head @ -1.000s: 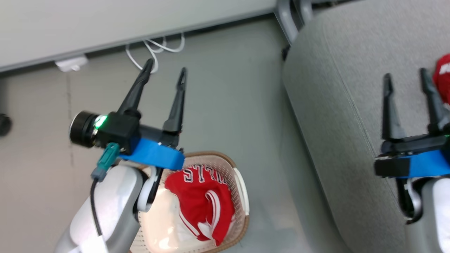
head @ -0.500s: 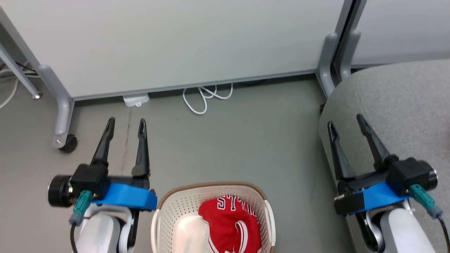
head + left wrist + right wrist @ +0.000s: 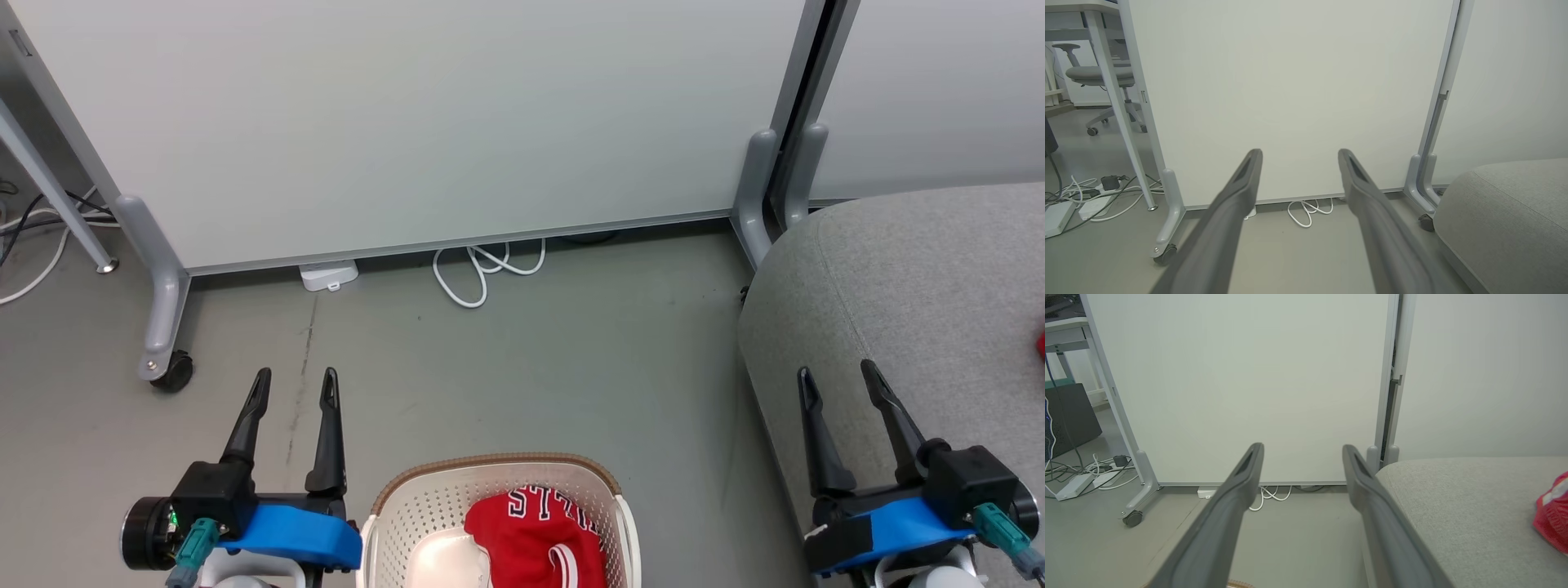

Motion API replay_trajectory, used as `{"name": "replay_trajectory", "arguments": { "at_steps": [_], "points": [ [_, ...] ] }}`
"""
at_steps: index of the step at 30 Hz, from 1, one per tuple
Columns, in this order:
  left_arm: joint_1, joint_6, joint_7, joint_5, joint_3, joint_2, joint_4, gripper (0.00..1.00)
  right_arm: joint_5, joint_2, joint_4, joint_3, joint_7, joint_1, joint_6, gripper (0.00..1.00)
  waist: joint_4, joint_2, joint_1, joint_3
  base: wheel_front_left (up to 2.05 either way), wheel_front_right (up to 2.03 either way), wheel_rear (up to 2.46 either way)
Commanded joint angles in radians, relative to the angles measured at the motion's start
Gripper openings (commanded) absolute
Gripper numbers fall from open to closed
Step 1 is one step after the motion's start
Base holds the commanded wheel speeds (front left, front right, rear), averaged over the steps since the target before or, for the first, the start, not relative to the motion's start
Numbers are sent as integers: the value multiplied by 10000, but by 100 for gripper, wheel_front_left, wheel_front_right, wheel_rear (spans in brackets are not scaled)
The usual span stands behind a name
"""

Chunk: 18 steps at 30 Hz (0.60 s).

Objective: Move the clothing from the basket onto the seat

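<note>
- The left gripper [image 3: 296,376] and right gripper [image 3: 836,371] both gape wide and empty, one either side of the basket [image 3: 490,464].
- The red clothing [image 3: 535,531] lies bunched in the basket, near centre. A shallow pinch could catch one layer and slip.
- Either gripper could hook the basket wall and tip it.
- A dropped garment would land on the floor [image 3: 571,343], left of the seat [image 3: 914,278].

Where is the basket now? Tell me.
In the head view the basket sits on the floor at bottom centre, just right of the left gripper and left of the seat, with red clothing inside.
</note>
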Motion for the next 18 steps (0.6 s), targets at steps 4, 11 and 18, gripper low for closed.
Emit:
{"name": "replay_trajectory", "arguments": {
  "at_steps": [4,11,18],
  "points": [
    [214,-167,-47,161,281,-127,26,100,34,80,-9,-85,-34,368,1,100,1,-1,1,-36,0,0,0],
    [357,-342,-47,343,491,-247,117,100,192,96,25,-141,-34,536,1,100,44,-1,1,-79,0,0,0],
    [374,-451,-47,443,594,-325,195,100,341,95,70,-137,-34,582,1,100,70,-1,1,-109,0,0,0]
  ]
}}
